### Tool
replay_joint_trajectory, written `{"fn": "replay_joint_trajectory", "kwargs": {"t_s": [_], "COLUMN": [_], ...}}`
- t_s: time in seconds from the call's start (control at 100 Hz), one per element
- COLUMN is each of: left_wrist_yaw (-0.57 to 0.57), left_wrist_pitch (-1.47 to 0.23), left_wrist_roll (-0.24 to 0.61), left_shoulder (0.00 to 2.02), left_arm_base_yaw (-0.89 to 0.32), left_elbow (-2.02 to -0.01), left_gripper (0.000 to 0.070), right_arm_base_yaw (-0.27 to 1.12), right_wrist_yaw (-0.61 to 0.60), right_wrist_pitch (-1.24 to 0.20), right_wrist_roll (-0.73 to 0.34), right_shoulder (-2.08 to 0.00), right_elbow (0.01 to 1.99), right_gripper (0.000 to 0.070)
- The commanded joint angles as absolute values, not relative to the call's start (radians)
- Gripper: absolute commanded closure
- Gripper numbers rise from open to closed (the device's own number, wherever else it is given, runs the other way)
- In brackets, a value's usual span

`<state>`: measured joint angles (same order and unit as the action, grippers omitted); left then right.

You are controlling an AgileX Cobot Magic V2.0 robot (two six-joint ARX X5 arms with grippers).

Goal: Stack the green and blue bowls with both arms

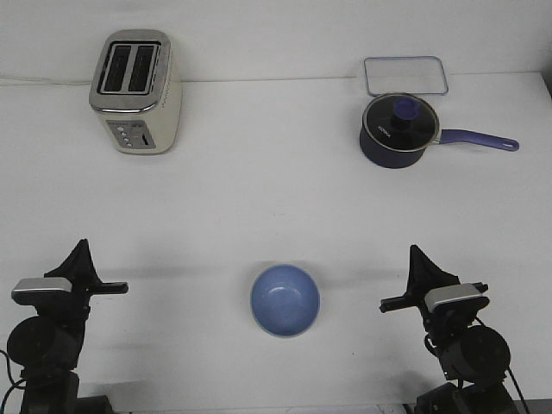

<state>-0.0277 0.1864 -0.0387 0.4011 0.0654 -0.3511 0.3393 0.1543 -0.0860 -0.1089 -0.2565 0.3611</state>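
Observation:
A light periwinkle blue bowl [285, 300] sits upright on the white table near the front edge, midway between the two arms. No pale green bowl shows anywhere; whether it lies under the blue one I cannot tell. My left gripper [84, 250] is at the front left, well apart from the bowl, its fingers tapering to a single point and holding nothing. My right gripper [416, 254] is at the front right in a mirrored pose, also drawn to a point, empty and apart from the bowl.
A cream and silver toaster [136, 90] stands at the back left. A dark navy saucepan [398, 129] with a lid stands at the back right, its handle pointing right. A clear rectangular lid or tray [405, 76] lies behind it.

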Motion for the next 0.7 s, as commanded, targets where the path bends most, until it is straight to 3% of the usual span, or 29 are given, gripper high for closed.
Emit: {"fn": "replay_joint_trajectory", "kwargs": {"t_s": [0.0,0.69], "left_wrist_yaw": [-0.024,-0.025], "left_wrist_pitch": [0.205,0.2], "left_wrist_roll": [-0.034,-0.033], "left_shoulder": [0.398,0.382], "left_arm_base_yaw": [0.068,0.063], "left_elbow": [-0.362,-0.361], "left_gripper": [0.0685,0.0685], "right_arm_base_yaw": [0.342,0.342], "right_wrist_yaw": [0.157,0.158], "right_wrist_pitch": [-0.064,-0.052], "right_wrist_roll": [-0.101,-0.101], "right_shoulder": [-0.26,-0.26], "right_elbow": [0.363,0.363], "right_gripper": [0.07,0.07]}}
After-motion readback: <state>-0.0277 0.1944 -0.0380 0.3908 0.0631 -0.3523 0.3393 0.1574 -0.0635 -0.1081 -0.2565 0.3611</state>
